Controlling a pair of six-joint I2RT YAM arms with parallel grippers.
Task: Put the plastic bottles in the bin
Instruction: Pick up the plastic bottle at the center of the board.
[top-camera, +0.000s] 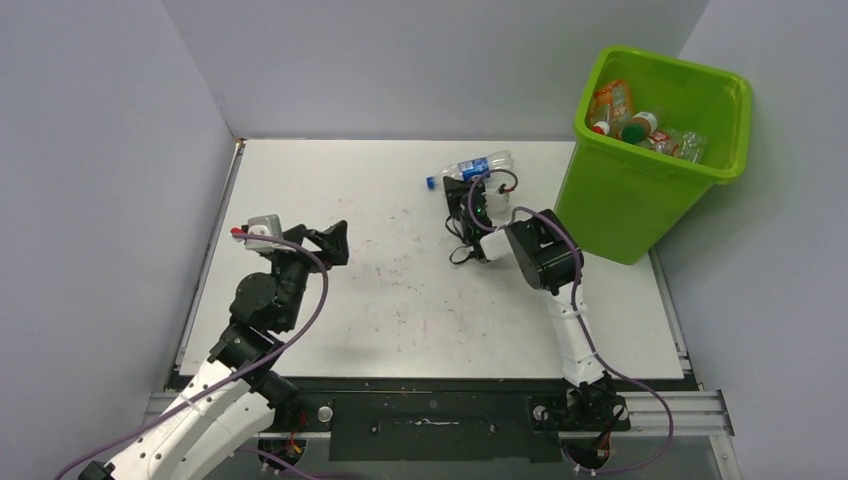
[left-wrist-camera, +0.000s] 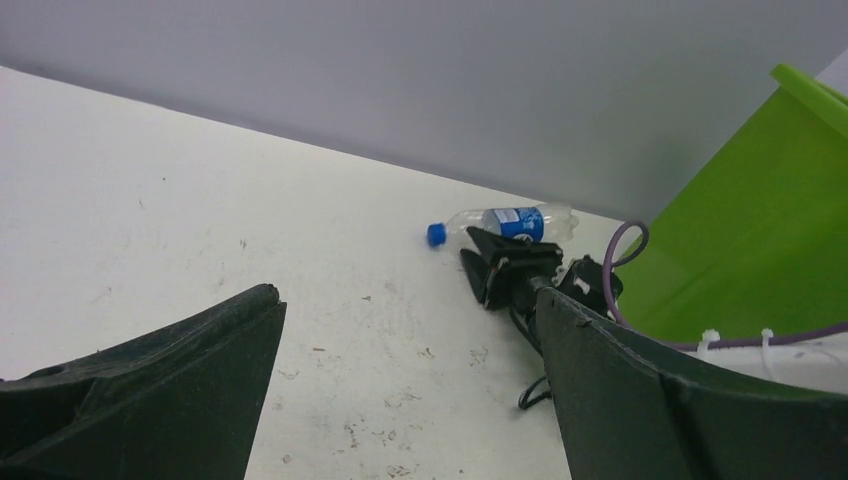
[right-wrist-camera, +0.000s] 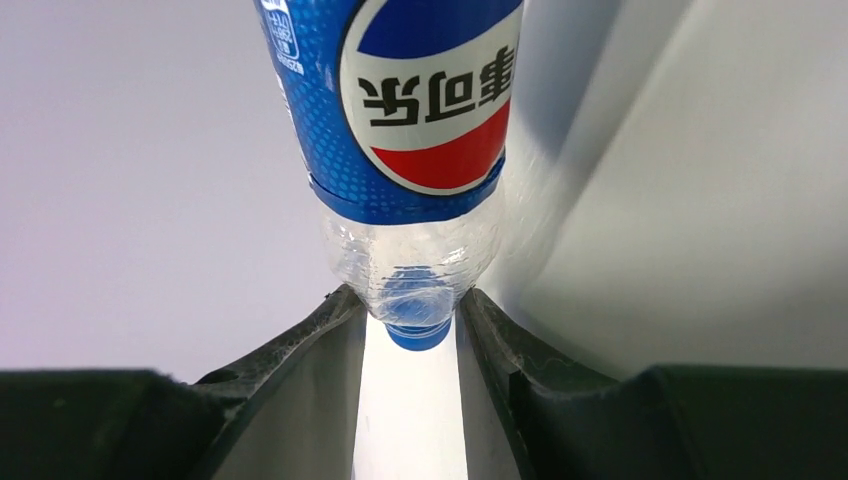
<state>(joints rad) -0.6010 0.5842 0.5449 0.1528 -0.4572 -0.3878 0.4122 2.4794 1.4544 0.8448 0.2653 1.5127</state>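
White table (top-camera: 400, 300), grey walls on three sides. Right gripper (right-wrist-camera: 408, 300): fingers (right-wrist-camera: 300, 345) closed in on the clear shoulder of a blue-labelled bottle (right-wrist-camera: 410, 100), touching it on both sides, next to its blue cap (right-wrist-camera: 418, 337). This bottle lies on its side near the table's far edge, just left of the bin (top-camera: 610, 200). Other bottles (top-camera: 640, 128) sit inside the bin. Left gripper (top-camera: 333, 243): fingers spread wide, above the table's left part, well apart from the bottle.
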